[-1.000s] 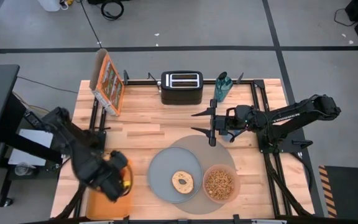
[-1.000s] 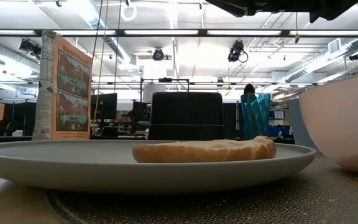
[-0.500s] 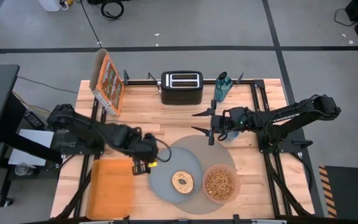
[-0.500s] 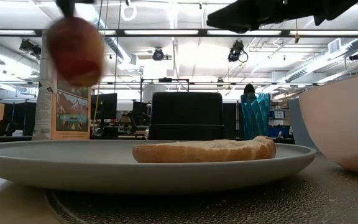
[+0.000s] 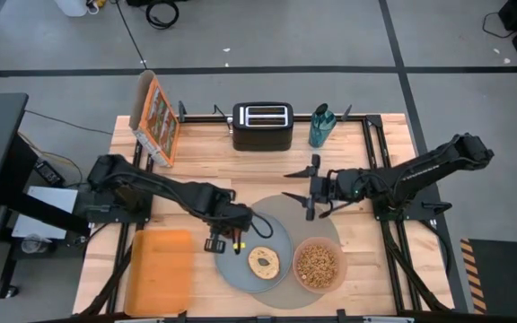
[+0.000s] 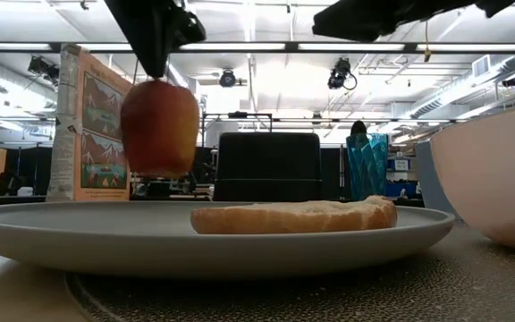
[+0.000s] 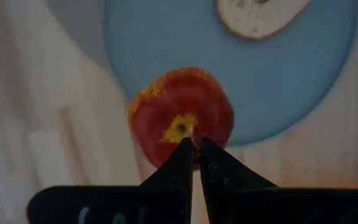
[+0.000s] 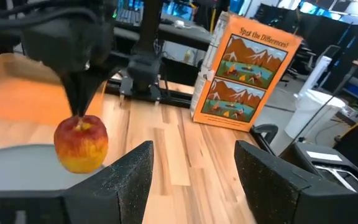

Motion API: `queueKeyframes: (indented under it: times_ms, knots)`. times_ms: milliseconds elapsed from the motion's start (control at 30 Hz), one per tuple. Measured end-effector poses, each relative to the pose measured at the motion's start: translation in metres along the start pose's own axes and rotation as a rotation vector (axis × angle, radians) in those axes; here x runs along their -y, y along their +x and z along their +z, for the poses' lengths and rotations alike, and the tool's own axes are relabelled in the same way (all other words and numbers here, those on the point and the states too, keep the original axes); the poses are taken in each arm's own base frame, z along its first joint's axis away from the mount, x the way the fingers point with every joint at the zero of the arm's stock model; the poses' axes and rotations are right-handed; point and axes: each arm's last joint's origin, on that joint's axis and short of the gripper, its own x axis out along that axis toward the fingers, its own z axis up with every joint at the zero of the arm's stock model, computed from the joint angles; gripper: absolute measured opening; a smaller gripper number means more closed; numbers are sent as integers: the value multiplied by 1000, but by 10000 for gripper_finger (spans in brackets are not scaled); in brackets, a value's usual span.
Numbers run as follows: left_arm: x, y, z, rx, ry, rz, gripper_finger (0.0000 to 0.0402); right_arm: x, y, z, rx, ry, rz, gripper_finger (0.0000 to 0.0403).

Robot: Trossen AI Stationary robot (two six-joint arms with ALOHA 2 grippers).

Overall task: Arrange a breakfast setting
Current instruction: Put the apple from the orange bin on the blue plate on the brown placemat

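A red apple (image 7: 180, 115) hangs from my left gripper (image 7: 194, 145), which is shut on it above the left part of the grey-blue plate (image 5: 240, 262). In the low view the apple (image 6: 159, 128) is well above the plate (image 6: 79, 234). A bagel (image 5: 264, 262) lies flat on the plate. The plate and a pink bowl (image 5: 317, 266) of cereal rest on the round grey mat (image 5: 287, 213). My right gripper (image 5: 298, 184) hovers open over the mat's far edge with nothing between its fingers. A blue-green cup (image 5: 321, 126) stands at the far edge. My left gripper pinches the apple at its stem, in the yellow hollow on top (image 7: 182, 132), between the tips of its two fingers (image 7: 178, 163). The fingers come from above and point down. The apple hangs upright below them, clear of the plate.
A black toaster (image 5: 262, 126) and a cereal box (image 5: 155, 117) stand along the far edge. A flat orange tray (image 5: 160, 271) lies at the near left. Bare wood (image 5: 209, 170) lies between the toaster and the mat.
My left gripper has carried the apple from over the orange tray toward the table's right, to above the plate's left part, sinking a little and rolling about its own axis. It has stayed shut on the apple. My right gripper has turned slightly.
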Motion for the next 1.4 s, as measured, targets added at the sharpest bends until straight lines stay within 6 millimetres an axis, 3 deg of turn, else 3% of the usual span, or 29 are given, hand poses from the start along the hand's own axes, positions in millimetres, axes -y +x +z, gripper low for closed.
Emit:
queueKeyframes:
  times_ms: [500,767,1400]
  knots:
    - [17,10,12,77,58,-108,20,-22,-15,3,-29,11,-31,232]
    - [34,38,16,-9,96,-137,20,-26,-18,4,-22,30,-25,232]
    - [31,39,18,-5,62,-154,26,-27,-18,4,-22,27,-27,232]
